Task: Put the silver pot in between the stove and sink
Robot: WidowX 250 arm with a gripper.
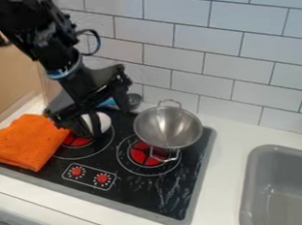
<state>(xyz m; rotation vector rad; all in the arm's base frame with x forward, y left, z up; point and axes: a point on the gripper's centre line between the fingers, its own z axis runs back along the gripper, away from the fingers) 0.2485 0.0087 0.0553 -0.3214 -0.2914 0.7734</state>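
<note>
On the stove (140,195), the silver pot (169,127) could tip on its way

You have the silver pot sitting on the right side of the stove, partly over the red ring (143,154). It needs to go on the white counter (222,160) between the stove and the sink (247,188). Your gripper (110,118) is off to the left, by the white round thing (103,121). Its jaws look spread apart, with no pot in them. I can't tell just how wide they are.

If you go right while too low, you could bump the pot's side and push it into the tiled wall (223,85). Pinch only the thin back handle (170,102) and the round pot may swing or slip out. Lift too little, and its front handle (165,156) could catch on the stove's edge. That counter strip is narrow, so if you let go too far right, the pot may tip into the sink.
</note>
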